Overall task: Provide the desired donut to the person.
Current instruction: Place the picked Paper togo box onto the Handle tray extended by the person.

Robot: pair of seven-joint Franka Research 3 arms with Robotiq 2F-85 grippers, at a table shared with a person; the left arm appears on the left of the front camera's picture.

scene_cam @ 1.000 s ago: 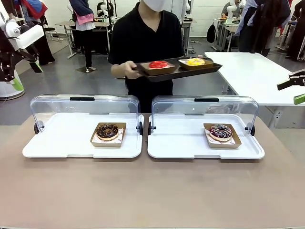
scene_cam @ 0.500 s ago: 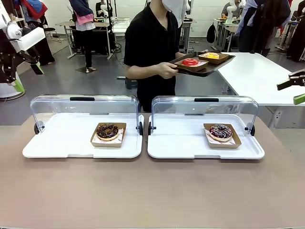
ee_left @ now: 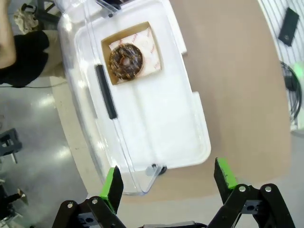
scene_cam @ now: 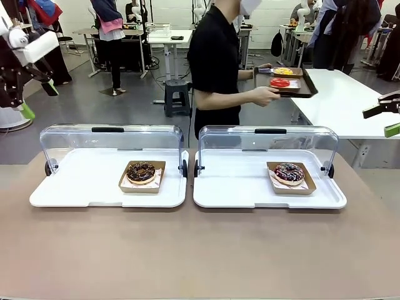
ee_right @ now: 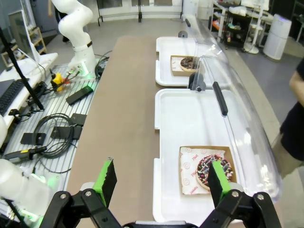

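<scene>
Person's hand (scene_cam: 267, 95): curled under dark tray (scene_cam: 305, 87), gripping it | left gripper (ee_left: 168, 183), right gripper (ee_right: 159, 182): jaws spread, nothing between.

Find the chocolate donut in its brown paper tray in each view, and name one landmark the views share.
Front view: chocolate donut in the left white tray, right of centre.
Left wrist view: upper left, beside the lid's black handle.
Right wrist view: top, far tray.
Shared landmark: that black handle.
</scene>
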